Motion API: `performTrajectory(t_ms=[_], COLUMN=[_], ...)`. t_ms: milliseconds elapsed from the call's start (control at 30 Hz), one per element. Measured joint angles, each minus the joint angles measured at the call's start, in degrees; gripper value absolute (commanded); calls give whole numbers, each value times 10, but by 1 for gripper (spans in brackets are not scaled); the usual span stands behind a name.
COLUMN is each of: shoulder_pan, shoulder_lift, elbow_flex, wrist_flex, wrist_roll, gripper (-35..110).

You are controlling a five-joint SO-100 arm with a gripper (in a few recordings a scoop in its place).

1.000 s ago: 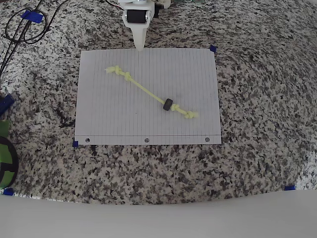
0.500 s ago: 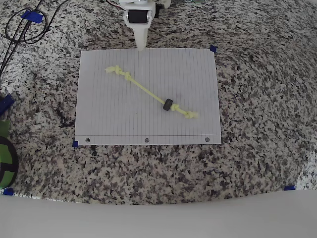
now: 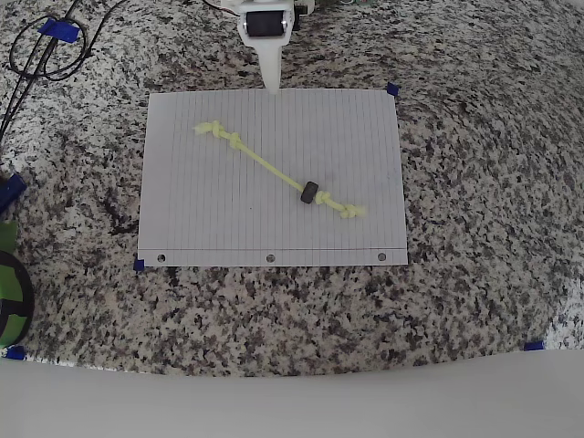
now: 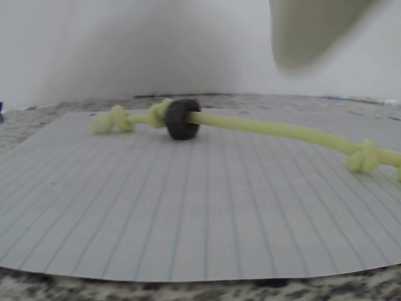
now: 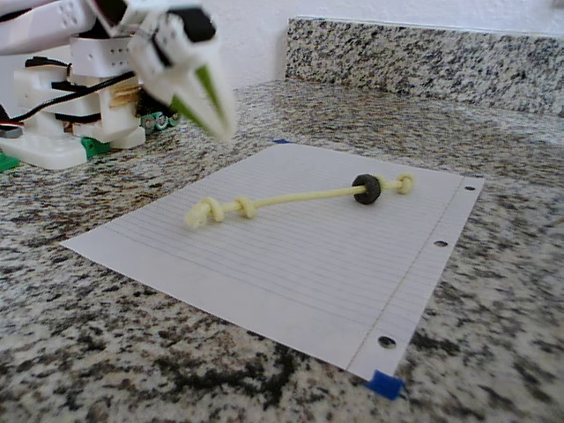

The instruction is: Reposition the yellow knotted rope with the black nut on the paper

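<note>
The yellow knotted rope [image 3: 265,164] lies diagonally across the paper [image 3: 201,219], from a knotted end at upper left to a frayed end at lower right. The black nut [image 3: 309,192] is threaded on it near the lower-right knots. My gripper [image 3: 272,87] hovers over the paper's far edge, shut and holding nothing, well apart from the rope. In the fixed view the gripper [image 5: 220,130] points down above the sheet's left side, left of the rope [image 5: 291,198] and nut [image 5: 367,189]. The wrist view shows the nut [image 4: 182,118] and rope [image 4: 282,130] lying ahead on the paper [image 4: 188,213].
The granite counter [image 3: 474,301] surrounds the sheet. Black cables [image 3: 41,50] loop at the top left, and a green object [image 3: 9,283] sits at the left edge. Blue tape bits [image 3: 392,89] mark the corners. The arm base [image 5: 62,132] and a backsplash [image 5: 423,53] stand behind.
My gripper has shifted slightly to the right along the paper's far edge. The rope, nut and paper have not moved.
</note>
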Motion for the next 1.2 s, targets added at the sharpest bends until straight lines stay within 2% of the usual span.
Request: performTrajectory(t_ms=[433,700,800,1200], shoulder_pan=[-107,-149,-157,-160], shoulder_lift=[-206,-423,-504,-837], elbow_flex=[-133,-298,-352,-588], wrist_flex=[-200,-229,-239,-238], wrist_roll=[0,0,-8,-87], gripper=[7,8,18,18])
